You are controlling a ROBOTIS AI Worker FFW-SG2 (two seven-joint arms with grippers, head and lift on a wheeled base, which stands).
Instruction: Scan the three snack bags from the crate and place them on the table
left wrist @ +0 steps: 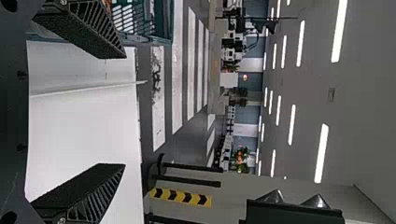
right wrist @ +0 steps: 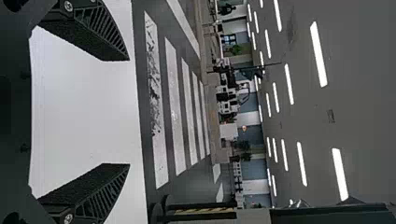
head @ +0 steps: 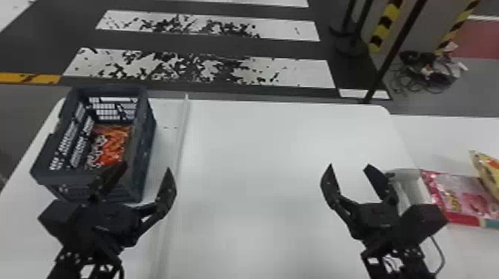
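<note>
"where the far left corner of the table [head: 252, 148] is, what stands?"

"the crate [head: 144, 156], and an orange snack bag [head: 113, 146] lies inside it."

"and the left gripper [head: 146, 167]?"

"by the crate's near end, toward the table's left edge. it's released, fingers spread, nothing between them."

"is the right gripper [head: 349, 166] holding anything?"

"no, it's released too, tips well apart and empty, over the table toward its right edge."

"what about past that edge?"

"a pink-and-red bag [head: 464, 196] lies on a second white surface [head: 434, 137], and a yellow bag [head: 489, 167] partly covers it. a white box [head: 413, 185] sits just beside the pink-and-red one, partly hidden by the right arm's fingers."
</note>
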